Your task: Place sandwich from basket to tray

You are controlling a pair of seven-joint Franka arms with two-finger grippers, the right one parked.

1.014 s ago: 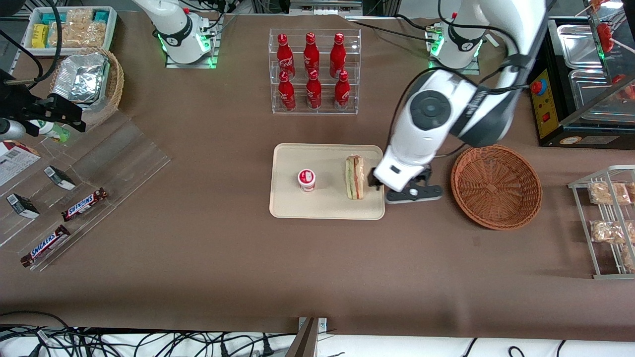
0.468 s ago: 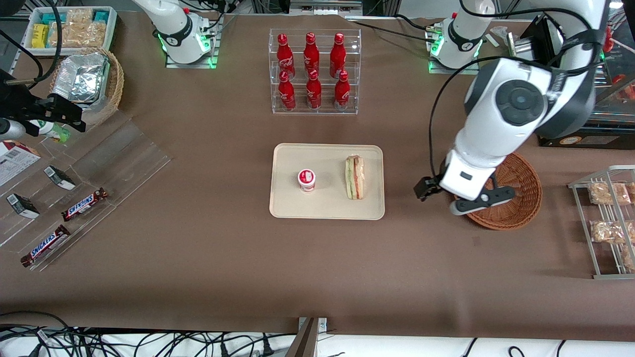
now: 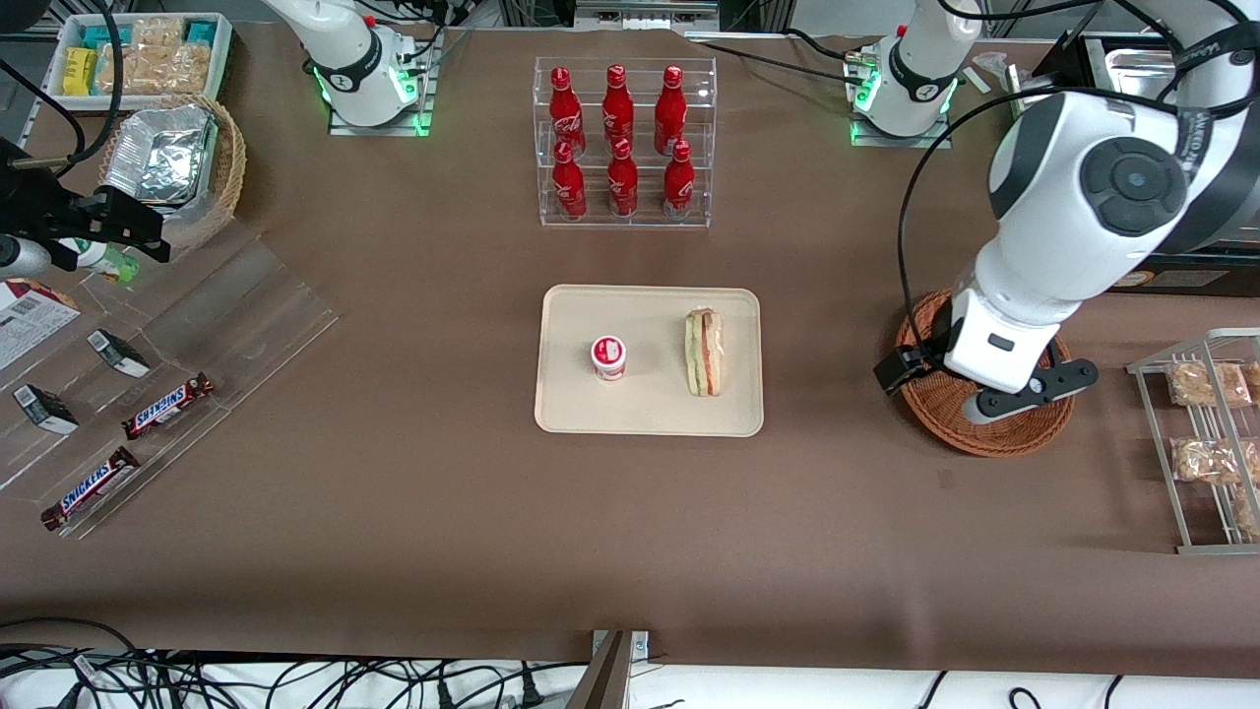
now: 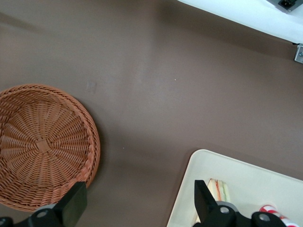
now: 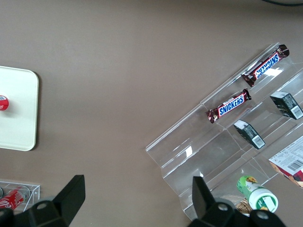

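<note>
Woven basket (image 3: 984,433) now lies under the withdrawn gripper (image 3: 901,369), fingers (image 4: 75,201) apart.

Six red cola bottles (image 3: 618,141) stood in a clear rack (image 3: 625,143) — two rows of three. Two Snickers bars (image 3: 167,406) lay on a clear stepped stand (image 3: 197,325), and a small red-lidded cup (image 3: 608,356) stood upright — beside a sandwich on a cream tray.
</note>
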